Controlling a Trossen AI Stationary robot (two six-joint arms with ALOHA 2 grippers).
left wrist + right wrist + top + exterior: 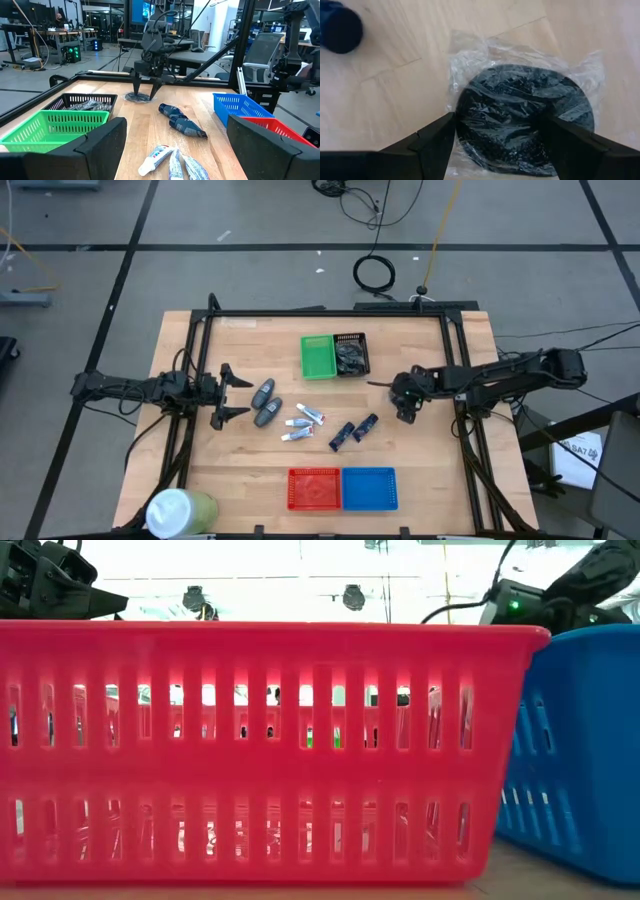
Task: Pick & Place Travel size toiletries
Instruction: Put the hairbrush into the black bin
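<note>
At centre right of the overhead frame, the right gripper [404,406] hangs over a grey round piece [525,117] sealed in clear plastic on the table [440,480], its fingers [435,142] spread to either side of the disc and, by the look of it, not yet closed on it. At centre left the left gripper [228,395] waits with fingers apart, nothing between them, just beside two grey oval containers [266,402]. Three white tubes [303,423] and two navy tubes [353,430] lie loose mid-table, between the arms. The black tray [351,353] at upper centre already holds some dark packets; the green tray [319,356] beside it and the red tray [313,488] and blue tray [370,488] at lower centre look empty. Most of the sorting appears undone: eight toiletries are out on the wood, with the round piece seemingly next.
</note>
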